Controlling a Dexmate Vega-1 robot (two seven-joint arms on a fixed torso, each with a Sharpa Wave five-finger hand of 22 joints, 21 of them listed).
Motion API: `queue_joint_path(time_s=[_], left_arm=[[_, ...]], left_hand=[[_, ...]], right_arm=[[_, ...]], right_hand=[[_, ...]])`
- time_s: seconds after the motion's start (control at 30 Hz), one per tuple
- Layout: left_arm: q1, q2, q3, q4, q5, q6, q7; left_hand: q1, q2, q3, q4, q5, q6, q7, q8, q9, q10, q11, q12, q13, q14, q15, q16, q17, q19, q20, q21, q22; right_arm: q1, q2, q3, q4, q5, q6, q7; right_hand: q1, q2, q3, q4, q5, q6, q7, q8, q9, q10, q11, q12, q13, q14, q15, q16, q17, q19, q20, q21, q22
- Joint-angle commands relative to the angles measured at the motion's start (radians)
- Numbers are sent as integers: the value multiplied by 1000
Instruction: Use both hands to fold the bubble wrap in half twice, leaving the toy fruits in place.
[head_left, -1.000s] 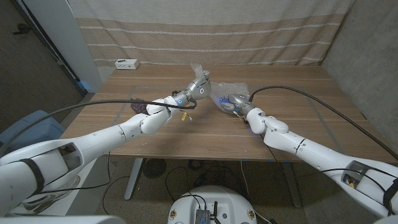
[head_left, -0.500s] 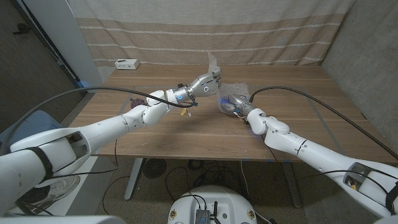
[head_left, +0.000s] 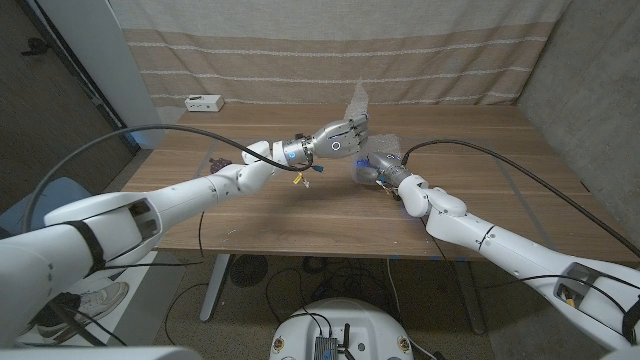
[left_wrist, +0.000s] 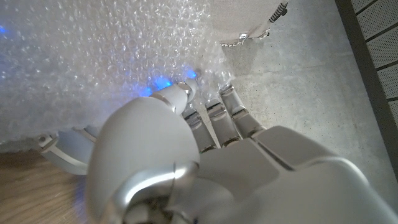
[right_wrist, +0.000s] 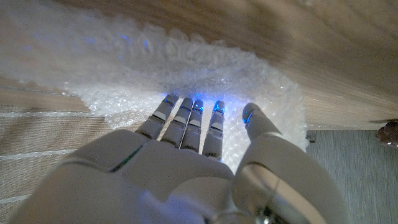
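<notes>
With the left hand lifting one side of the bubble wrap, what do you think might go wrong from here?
1. The left hand holds only a raised flap of the bubble wrap; the flap may slip out before the fold is laid.
2. The right hand presses the sheet's other part; if it lifts, the whole sheet may drag across the wooden table.

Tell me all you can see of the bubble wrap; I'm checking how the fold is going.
The bubble wrap is a clear, whitish sheet covered in small air bubbles. It lies on the far middle of the wooden table. One edge is raised above the table as an upright flap, held by the left hand. The right hand presses its fingers on the part lying on the table. Blue light from the hands glints on it.
</notes>
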Motion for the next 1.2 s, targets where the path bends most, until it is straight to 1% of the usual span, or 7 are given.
queue_joint_path(time_s=[0.03, 0.5, 0.63, 0.7, 0.8, 1.0, 1.2], left_arm=[[-58, -118, 92, 207, -205, -100, 126], [-16, -253, 19, 373, -279, -168, 126], [-12, -274, -5, 385, -276, -194, 126], [-11, -279, -12, 388, -274, -200, 126], [-9, -287, -31, 391, -276, -211, 126], [-18, -305, -57, 397, -280, -268, 126], [-38, -314, -39, 389, -270, -334, 126]], left_hand=[[1, -8, -5, 0, -4, 6, -7, -5, 2, 12, -3, -9, -1, 11, -150, 1, 3, 11, -56, 10, 1], [-6, -12, -15, 0, -9, 9, -16, -41, 5, 23, -4, -49, 2, 17, -150, -7, 3, 21, -85, 42, -4], [-7, -12, -15, 1, -10, 10, -14, -48, 5, 26, -4, -54, 10, 14, -150, -10, 2, 18, -86, 47, -4], [-8, -11, -15, 1, -11, 9, -16, -50, 6, 27, -4, -56, 13, 14, -150, -10, 2, 17, -85, 49, -5], [-8, -11, -15, 1, -12, 7, -13, -54, 6, 25, -3, -64, 12, 14, -150, -11, 3, 15, -83, 52, -5], [-9, -10, -14, 2, -13, -2, -12, -59, 7, 20, -3, -73, 13, 12, -150, -12, 3, 12, -81, 55, -5], [-10, -10, -13, 2, -14, 4, -16, -58, 7, 20, -3, -79, 17, 12, -150, -11, 3, 9, -82, 60, -5]], right_arm=[[-4, -11, 11, -30, 4, -13, 16], [-96, -19, 143, -99, 135, 69, -127], [-150, 0, 188, -102, 155, 123, -264], [-174, 17, 205, -98, 152, 133, -337], [-211, 42, 229, -89, 145, 146, -447], [-275, 108, 271, -56, 127, 183, -683], [-300, 137, 309, -31, 147, 223, -791]], right_hand=[[18, -10, -3, -10, 2, -22, -6, -9, 4, -23, -3, -10, 0, -15, -10, -7, -5, 21, 29, -10, 2], [40, -1, -3, -15, 4, -5, 17, -4, 4, -4, 2, -3, -4, 19, -8, 11, -17, 63, 31, -7, 3], [72, 11, 4, -18, 8, 119, 96, 35, 9, 65, 14, 15, -6, 93, -10, 43, -29, 148, 19, 11, 7], [134, 16, 61, -34, 21, 237, 105, 86, 21, 138, 26, 29, -3, 171, -16, 65, -40, 201, 16, 28, 12], [136, -5, 78, -21, 20, 329, 117, 157, 51, 228, 45, 59, 12, 269, -5, 100, -25, 255, 11, 51, 16], [119, -12, 67, -9, 14, 281, 113, 161, 68, 260, 52, 76, 26, 295, 3, 114, 1, 263, 16, 58, 18], [116, -29, 72, -17, 16, 19, 66, 129, 112, 34, 31, 9, 59, 144, 8, 35, 42, 115, 26, 0, 16]])
